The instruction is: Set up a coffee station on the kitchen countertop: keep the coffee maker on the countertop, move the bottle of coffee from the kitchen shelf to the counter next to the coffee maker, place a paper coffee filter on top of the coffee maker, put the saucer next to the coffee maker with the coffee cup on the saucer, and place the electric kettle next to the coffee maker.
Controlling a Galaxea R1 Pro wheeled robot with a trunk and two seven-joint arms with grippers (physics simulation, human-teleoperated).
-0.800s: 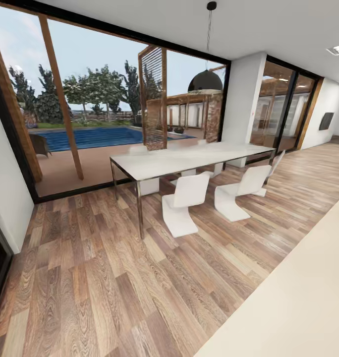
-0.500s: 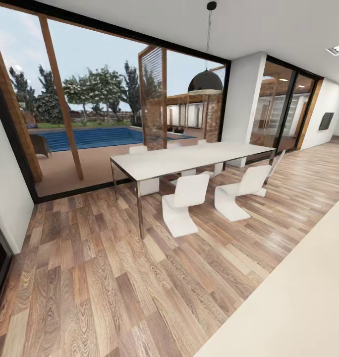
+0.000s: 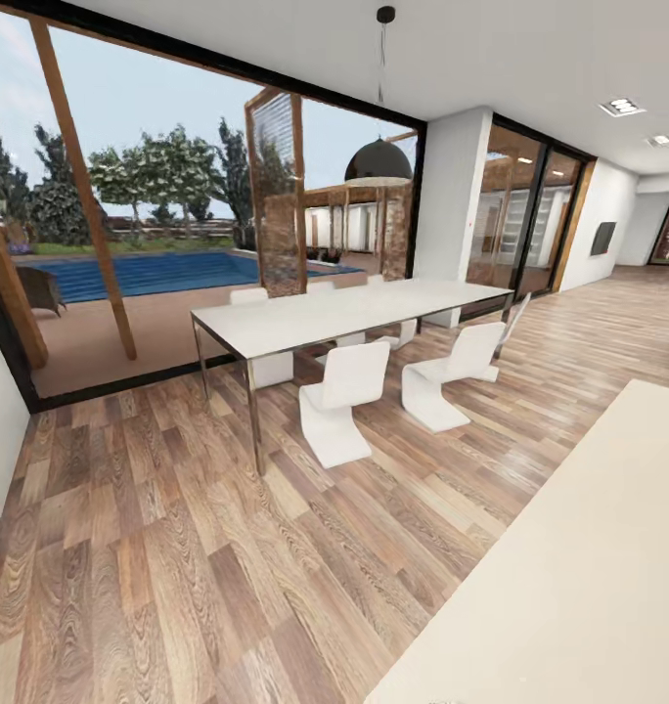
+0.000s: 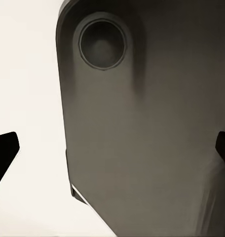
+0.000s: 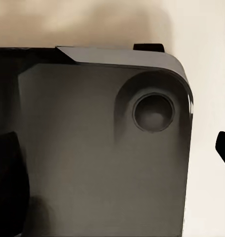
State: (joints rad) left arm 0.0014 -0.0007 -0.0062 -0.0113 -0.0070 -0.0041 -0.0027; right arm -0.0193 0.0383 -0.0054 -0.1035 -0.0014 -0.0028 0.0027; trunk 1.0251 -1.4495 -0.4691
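A large open dining room, seen from the robot's head camera. A wood-plank floor (image 3: 198,567) covers most of the scene. Along the far wall, tall glass panes (image 3: 168,196) look out on a blue pool (image 3: 168,272) and trees. In the middle stands a long white dining table (image 3: 344,308) with white chairs (image 3: 339,399) around it, and a black dome lamp (image 3: 378,161) hangs above it. At the lower right, a pale cream flat surface (image 3: 569,567) runs in from the corner — probably a counter or island top, though nothing rests on the part that shows.

The wrist cameras each look at a dark grey rounded panel of the robot's own body (image 4: 152,128) with a round recess. Dark fingertips of the left gripper (image 4: 4,153) and right gripper (image 5: 223,148) show at the picture edges, spread wide with nothing between them, so both look open and empty.

None of the coffee things appear here — no coffee maker, jar, filter, saucer, cup or kettle — so where they lie cannot be told. Judging from this, the robot is travelling, and no step of the set-up can be confirmed as done; all placements appear to remain.
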